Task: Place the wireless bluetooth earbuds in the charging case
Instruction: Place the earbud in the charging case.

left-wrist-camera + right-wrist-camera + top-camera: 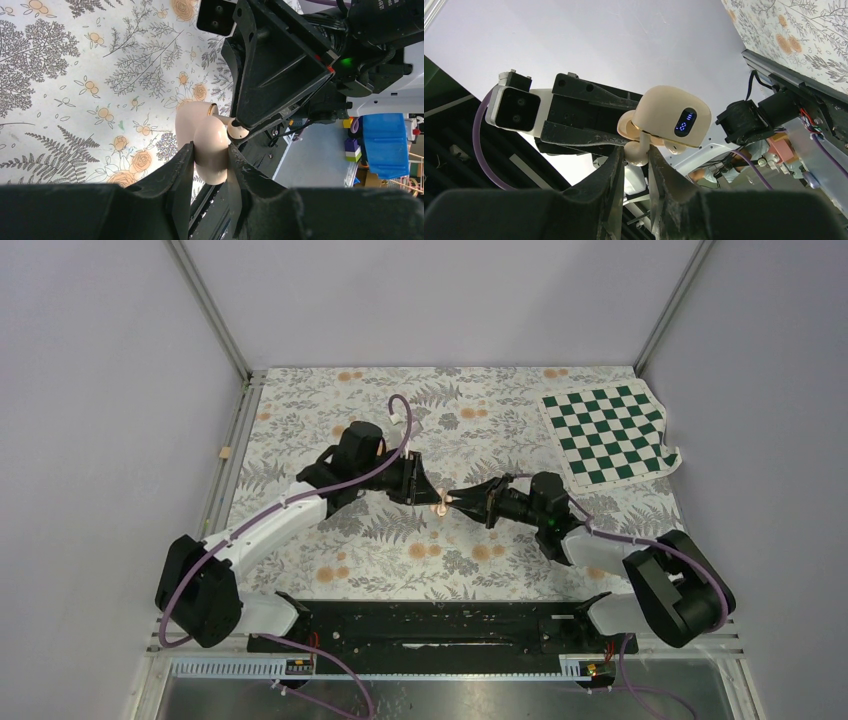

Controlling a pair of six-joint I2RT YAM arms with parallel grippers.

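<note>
My left gripper (210,156) is shut on the pale peach charging case (210,147), held in the air above the middle of the floral table (300,420). The case's lid (189,125) stands open. In the right wrist view the case (674,117) shows a small blue lit display. My right gripper (636,154) is shut on one cream earbud (636,152), its stem pointing into the case's opening. A second earbud (674,146) sits in the case. In the top view both grippers meet tip to tip at the case (441,503).
A green and white checkered cloth (610,432) lies at the back right of the table. The black base rail (440,625) runs along the near edge. Grey walls stand at the left, back and right.
</note>
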